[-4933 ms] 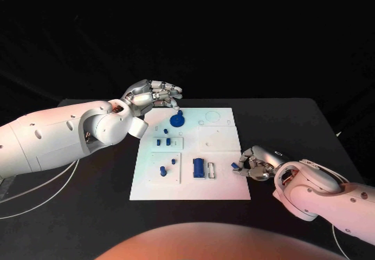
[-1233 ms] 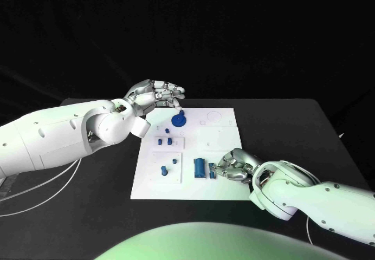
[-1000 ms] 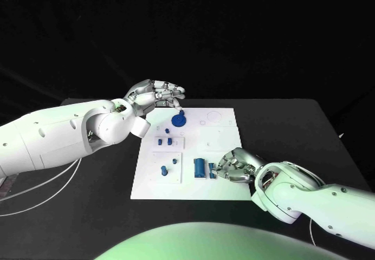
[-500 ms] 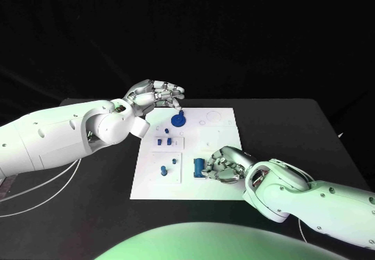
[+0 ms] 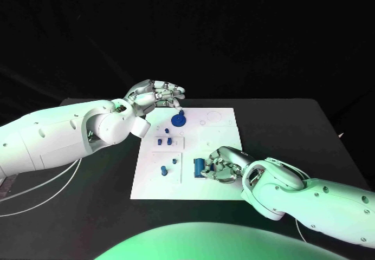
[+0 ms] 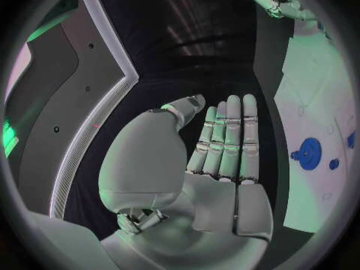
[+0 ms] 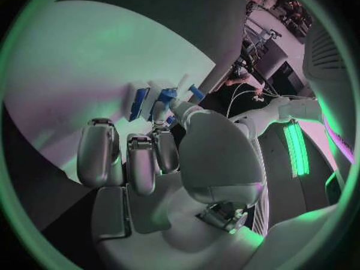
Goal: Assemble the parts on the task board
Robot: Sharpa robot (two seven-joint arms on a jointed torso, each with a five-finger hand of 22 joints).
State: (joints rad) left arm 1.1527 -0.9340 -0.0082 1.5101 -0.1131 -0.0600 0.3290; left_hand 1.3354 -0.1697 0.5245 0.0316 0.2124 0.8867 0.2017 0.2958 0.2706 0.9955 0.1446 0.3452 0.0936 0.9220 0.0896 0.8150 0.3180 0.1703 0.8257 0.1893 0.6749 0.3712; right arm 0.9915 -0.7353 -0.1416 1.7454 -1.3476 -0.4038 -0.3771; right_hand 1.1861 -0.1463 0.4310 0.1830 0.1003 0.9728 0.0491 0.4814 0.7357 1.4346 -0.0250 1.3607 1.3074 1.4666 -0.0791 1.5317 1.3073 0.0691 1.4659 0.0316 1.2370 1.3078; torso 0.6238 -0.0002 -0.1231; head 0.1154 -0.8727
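Note:
The white task board (image 5: 222, 189) lies mid-table. On it are a round blue knobbed part (image 5: 179, 119), small blue pegs (image 5: 164, 142) and an upright blue block (image 5: 200, 167). My right hand (image 5: 224, 165) is over the board's near right area, right beside the block, and pinches a small blue part (image 7: 164, 98) between its thumb and a finger. My left hand (image 5: 156, 94) hovers above the board's far left corner; its fingers (image 6: 227, 135) are stretched flat and hold nothing. The round part (image 6: 308, 162) lies on the board off to that hand's side.
More small blue pegs (image 5: 163, 171) stand in the board's near left plate. Empty white outlines (image 5: 212, 116) mark the board's far right part. Black table (image 5: 297, 130) surrounds the board on all sides.
My right hand has moved left from the board's right edge to the blue block, carrying the small blue part. The left hand has stayed still.

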